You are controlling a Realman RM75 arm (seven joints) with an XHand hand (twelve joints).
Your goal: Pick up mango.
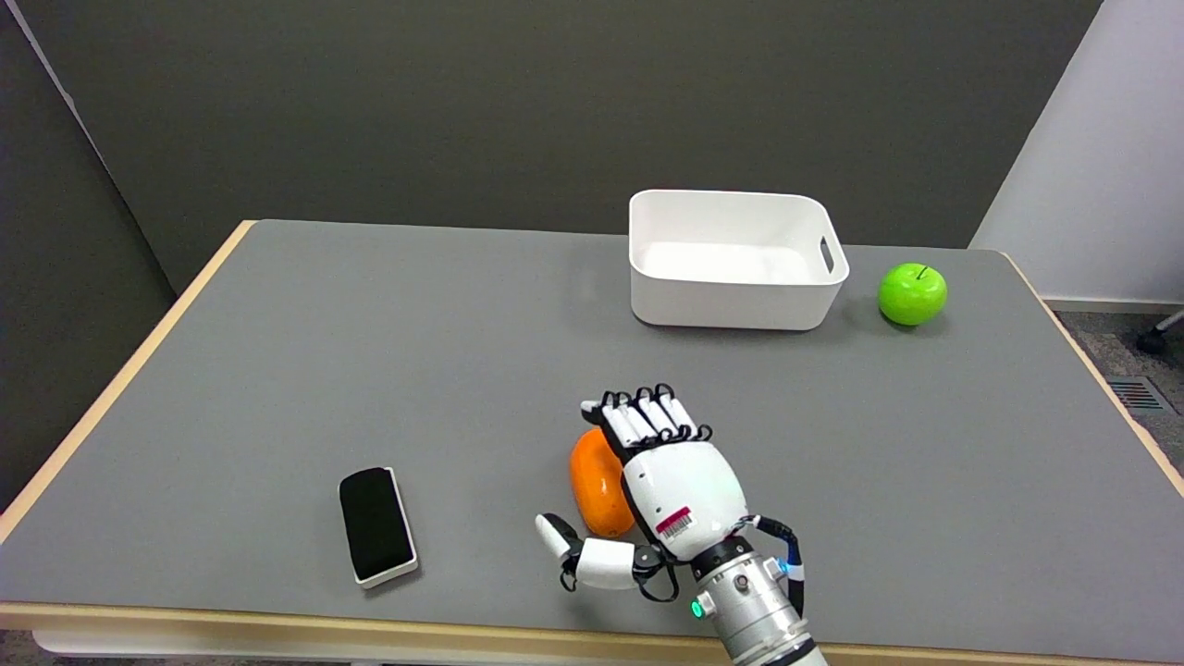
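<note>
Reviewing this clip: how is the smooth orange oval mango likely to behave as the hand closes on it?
The smooth orange oval mango lies on its side on the grey table, so a sideways nudge could probably roll it. Its glossy skin looks slippery, so it may squirt out of a shallow grasp. It seems rigid, unlikely to deform. The black-and-white right hand sits over it with the thumb spread, not visibly gripping.

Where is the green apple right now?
In the head view, the green apple sits at the table's far right, just right of the white bin, not touching it.

Lab/office: grey partition walls [555,92], carpet [1128,370], test table [370,324].
</note>
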